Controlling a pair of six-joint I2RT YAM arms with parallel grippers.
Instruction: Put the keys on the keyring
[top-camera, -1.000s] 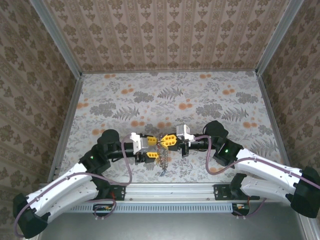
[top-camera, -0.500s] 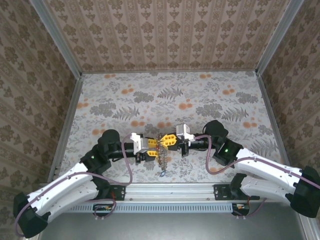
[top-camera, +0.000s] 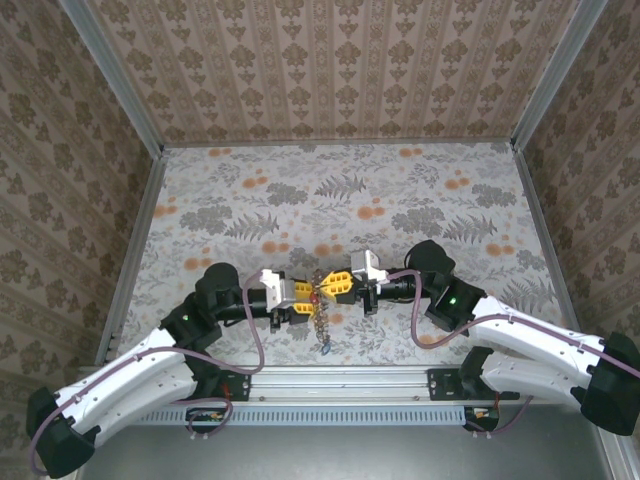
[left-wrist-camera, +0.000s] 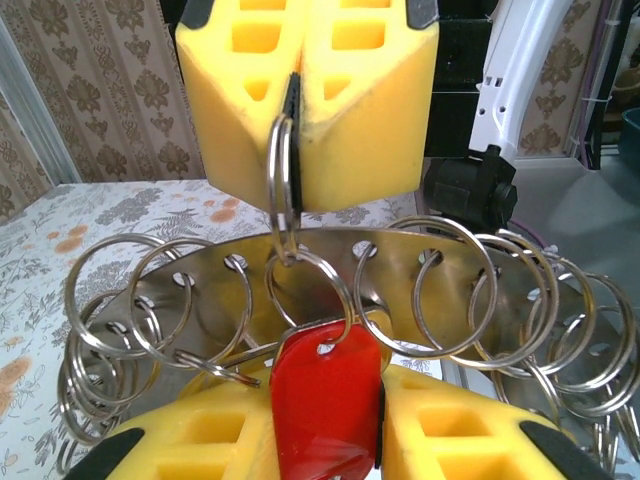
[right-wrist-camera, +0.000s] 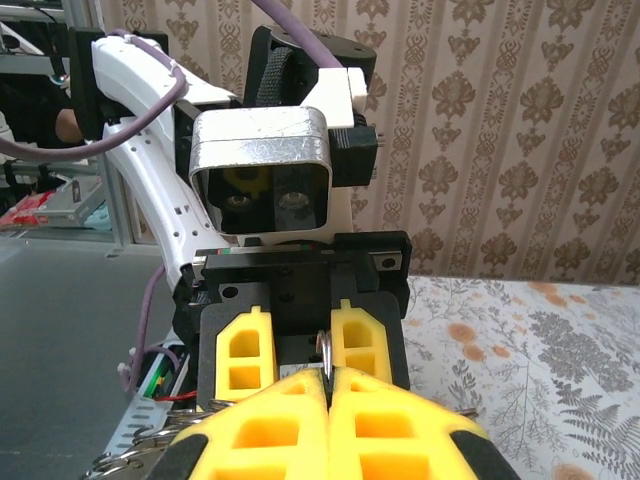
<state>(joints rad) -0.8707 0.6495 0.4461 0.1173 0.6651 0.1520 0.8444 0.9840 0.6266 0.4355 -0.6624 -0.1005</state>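
Counter (top-camera: 420, 190): floral print, patterned walls (top-camera: 330, 70) around.
Left tool (top-camera: 305, 292): clamped on red key (left-wrist-camera: 325, 405) head.
Right tool (top-camera: 333, 284): tip to tip with left tool, fingers together on small ring (left-wrist-camera: 283, 170).
Keyring (left-wrist-camera: 400, 270): silver, many loops, between both tools' tips, hanging below them.
Red key: on a loop just under small ring.
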